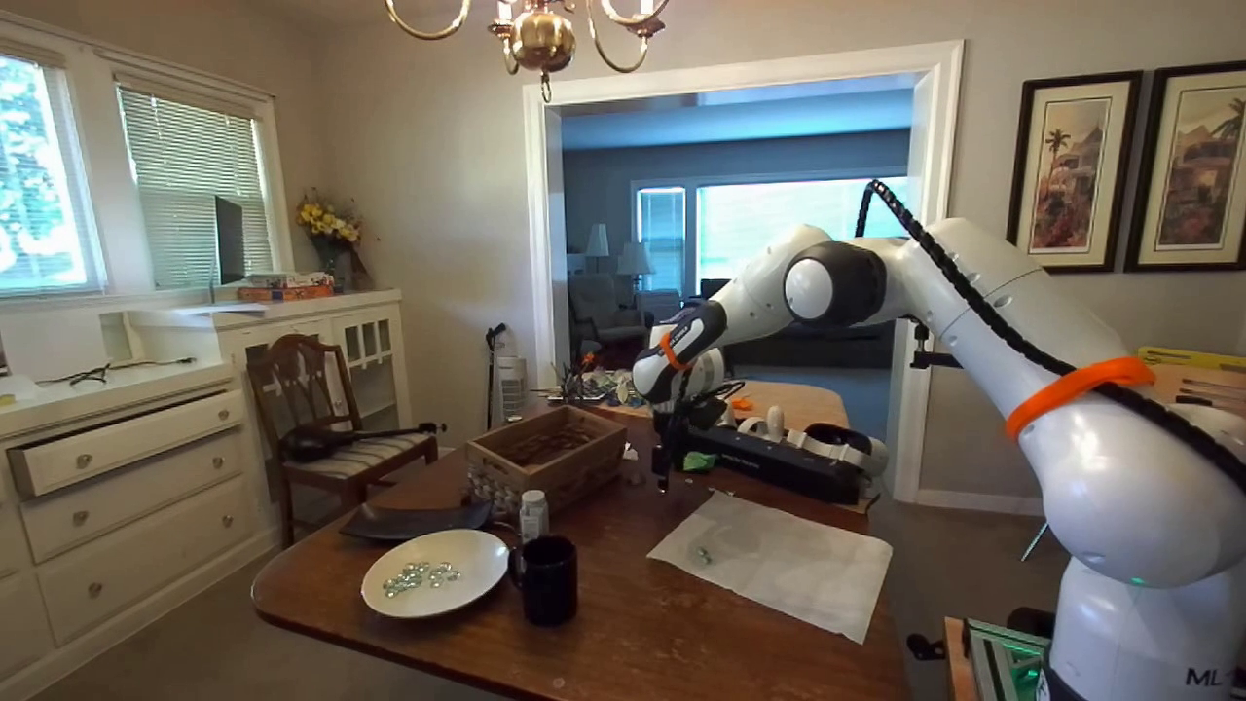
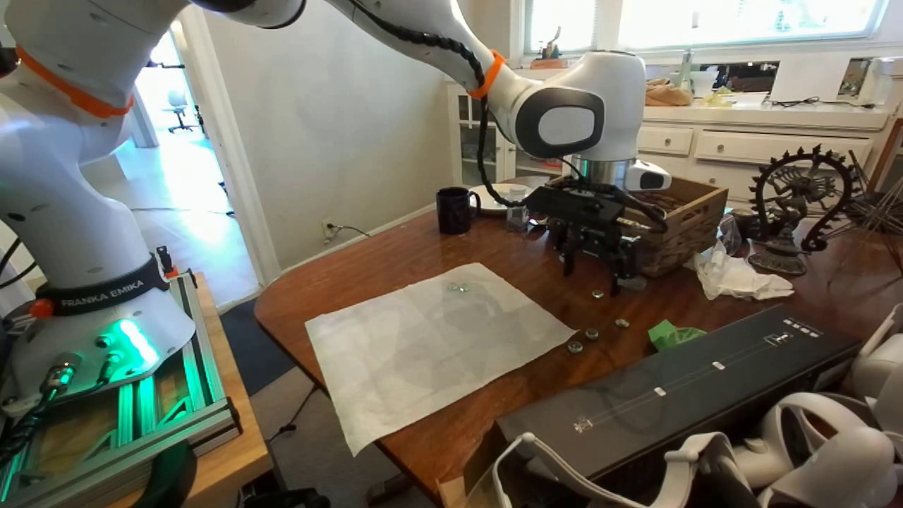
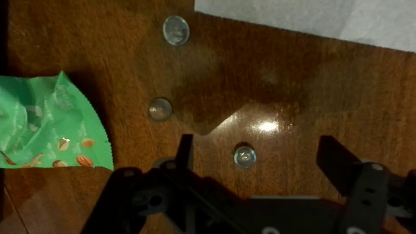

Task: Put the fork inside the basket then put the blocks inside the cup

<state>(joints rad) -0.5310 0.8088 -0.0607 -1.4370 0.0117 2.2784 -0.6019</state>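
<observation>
No fork shows in any view. No plain blocks show; small clear glass pieces lie on the table, one [image 3: 245, 157] between my open fingers in the wrist view, others [image 3: 161, 110] [image 3: 176, 30] beyond them. My gripper [image 3: 255, 143] is open and empty, pointing down above the table; it also shows in both exterior views [image 1: 664, 477] [image 2: 591, 279]. The brown woven basket [image 1: 574, 479] [image 2: 681, 243] stands beside it. The black cup [image 1: 550, 582] [image 2: 453, 210] stands upright near the table edge, its inside hidden.
A white plate [image 1: 482, 560] holds several glass pieces. A small bottle [image 1: 533, 516] and dark tray [image 1: 417, 523] are near it. A white sheet [image 1: 779, 570] bears glass pieces. A green packet [image 3: 55, 123], long black box [image 2: 670, 395], headset [image 2: 818, 458] and figurine [image 2: 797, 204] are around.
</observation>
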